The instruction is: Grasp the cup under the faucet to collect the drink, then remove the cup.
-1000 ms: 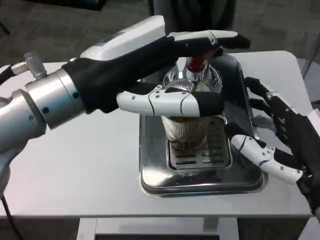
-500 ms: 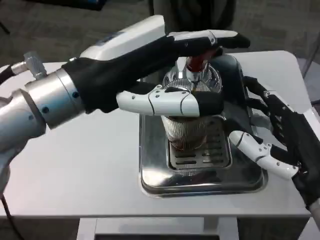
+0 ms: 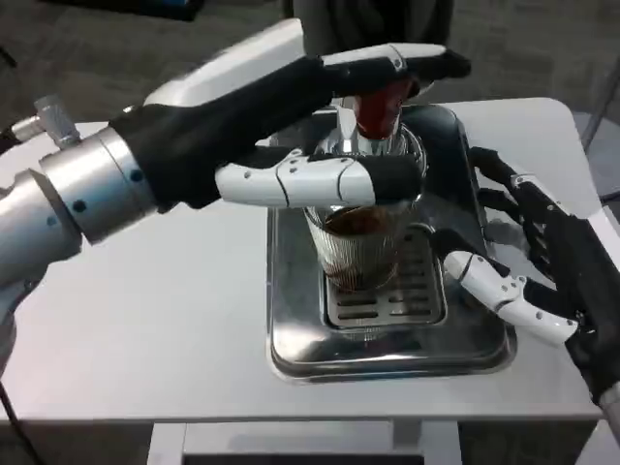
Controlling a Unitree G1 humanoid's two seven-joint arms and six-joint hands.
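The left hand (image 3: pixel 291 136) reaches in from the left edge of the table (image 3: pixel 145 320), its fingers stretched out long over the dispenser. The top fingers lie on the red tap handle (image 3: pixel 376 108) — pressing or just resting, hard to say — while the thumb (image 3: pixel 300 181) runs across the front of the cup (image 3: pixel 356 244) near its rim. It has nothing clamped in a full grip; the fingers are extended, not curled.

The cup is a clear ribbed glass, standing upright on the slotted grate (image 3: pixel 387 300) of the steel drip tray (image 3: pixel 387 354), directly beneath the faucet (image 3: pixel 363 145). There's dark drink inside it — the level is well below the rim, seen just below the thumb.

Over on the right side of the table, the right hand (image 3: pixel 542 262) waits beside the tray's right edge. Its fingers are spread apart and it holds nothing. The white lower finger (image 3: pixel 494 288) points in towards the grate and overlaps the tray's right rim, near the cup but apart from it; the black upper fingers fan out by the tray's far right corner.

The tray sits at the middle of the table, its front lip close to the near edge.
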